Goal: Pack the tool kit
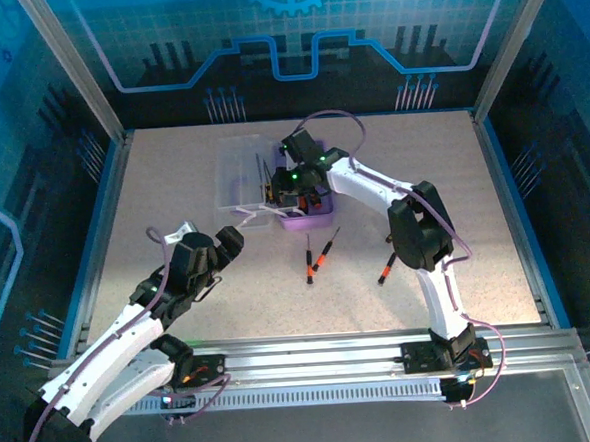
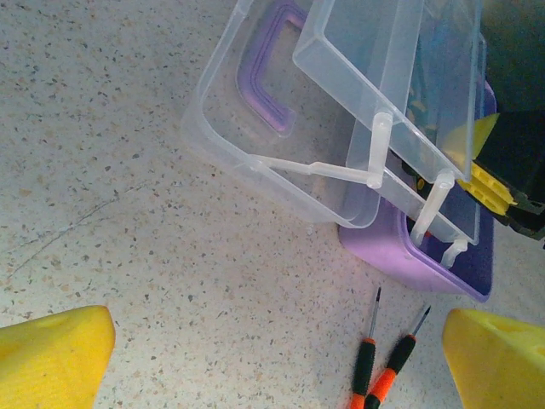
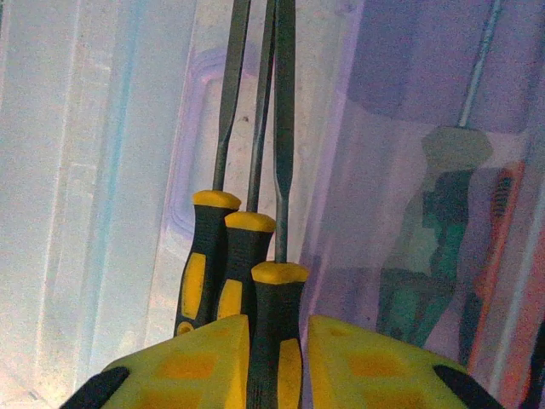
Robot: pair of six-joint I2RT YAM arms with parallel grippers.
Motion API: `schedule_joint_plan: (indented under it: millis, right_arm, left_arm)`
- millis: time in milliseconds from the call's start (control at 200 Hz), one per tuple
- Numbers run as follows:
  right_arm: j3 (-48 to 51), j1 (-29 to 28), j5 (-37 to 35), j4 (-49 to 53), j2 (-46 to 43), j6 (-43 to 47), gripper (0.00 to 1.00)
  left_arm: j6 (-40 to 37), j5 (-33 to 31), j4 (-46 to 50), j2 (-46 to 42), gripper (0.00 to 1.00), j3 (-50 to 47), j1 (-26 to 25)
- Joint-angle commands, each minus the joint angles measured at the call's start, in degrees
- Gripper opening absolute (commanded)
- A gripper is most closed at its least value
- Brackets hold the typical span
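Note:
The tool kit's purple case (image 1: 310, 218) lies mid-table with its clear lid (image 1: 240, 171) swung open to the left. My right gripper (image 1: 291, 186) reaches down into the case. In the right wrist view its yellow fingers (image 3: 187, 366) flank a black-and-yellow screwdriver (image 3: 277, 341), slightly parted, with a sliver of gap on the right side. Two more yellow screwdrivers (image 3: 197, 273) stand just beyond it. Three loose screwdrivers (image 1: 309, 260) lie on the table before the case. My left gripper (image 1: 212, 248) hovers open at the near left, holding nothing.
In the left wrist view two orange-and-black screwdrivers (image 2: 366, 362) lie side by side near the case's purple corner (image 2: 400, 247). The third, red-handled one (image 1: 387, 267) lies close to the right arm. A metal rail (image 1: 313, 350) bounds the near edge; blue walls enclose the table.

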State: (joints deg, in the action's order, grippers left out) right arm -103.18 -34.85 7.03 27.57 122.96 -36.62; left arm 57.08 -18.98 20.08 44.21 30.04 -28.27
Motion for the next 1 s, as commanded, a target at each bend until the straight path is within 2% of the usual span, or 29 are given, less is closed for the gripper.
schedule_joint_plan:
  millis: [0, 295, 510, 665, 795, 996]
  right_arm:
    - [0.3, -0.1, -0.1, 1.6, -4.6, -0.1, 0.26]
    - [4.6, -0.1, -1.7, -0.7, -13.0, 0.4, 0.26]
    - [16.6, 1.5, -6.1, -3.8, -22.6, 1.7, 0.32]
    - [29.2, 5.7, -9.9, -5.7, -30.6, 1.2, 0.32]
    - [37.8, 10.5, -11.0, -4.9, -36.0, 0.7, 0.32]
    - [48.1, 16.6, -13.3, -2.6, -44.4, 1.8, 0.35]
  left_arm:
    - [0.0, 1.1, -0.1, -0.3, 0.99, -0.6, 0.3]
    - [-0.1, 2.1, -1.4, -1.0, 0.99, -0.9, 0.3]
    - [-0.6, 2.3, -1.9, -2.1, 0.99, -1.6, 0.3]
    - [-4.5, 5.8, -7.7, -3.7, 0.99, -4.9, 0.4]
    - [-4.0, 7.0, -12.9, -5.5, 0.99, -8.1, 0.4]
    - [-4.0, 7.0, -14.6, -6.3, 0.99, -9.3, 0.5]
